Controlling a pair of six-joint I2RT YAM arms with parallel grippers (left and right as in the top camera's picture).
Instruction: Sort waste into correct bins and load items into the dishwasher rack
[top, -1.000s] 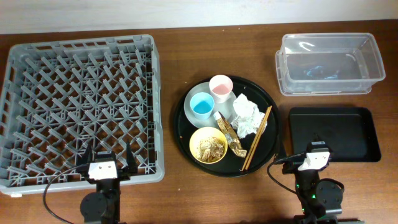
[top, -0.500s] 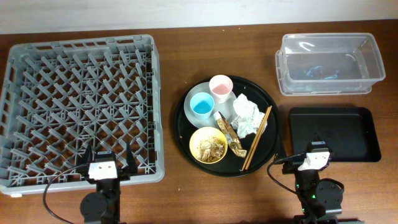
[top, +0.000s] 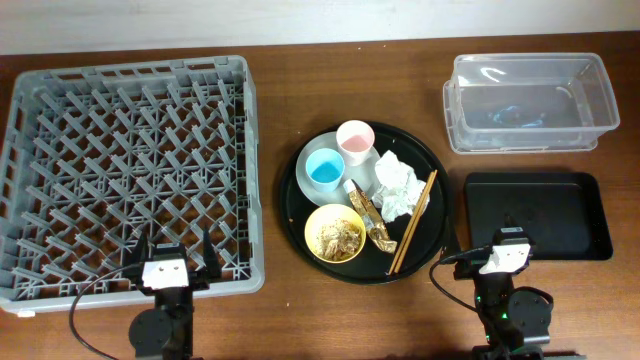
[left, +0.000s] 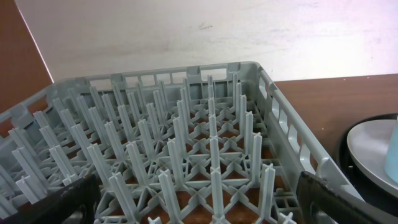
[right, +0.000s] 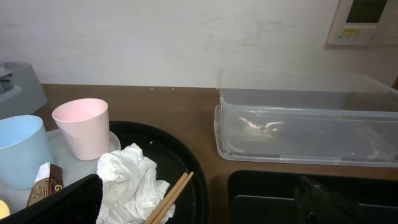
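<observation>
Overhead shows the job not yet begun, as I judge it. Far left of the round black tray (top: 300, 215), the dishwasher rack (top: 130, 170) has only bare pegs. My left gripper (left: 199, 204) hangs over the rack's near edge with its fingers spread wide and nothing between them.

Everything to be handled sits on the round tray. On its left side are the light blue cup (top: 324, 170) and the pink cup (top: 354, 140), both on the plate (right: 115, 142), and the yellow bowl (top: 313, 222) with the food scraps (top: 340, 238) in it. Toward its right side lie the wrapper (top: 372, 222), the tissue (top: 398, 187) and the chopsticks (top: 412, 222).

Right of the tray, my right gripper (right: 196, 199) is also wide and empty. The clear tub (top: 452, 100) and the shallow black tray (top: 535, 215) hold no waste that I can make out. All the sorting and loading remains.
</observation>
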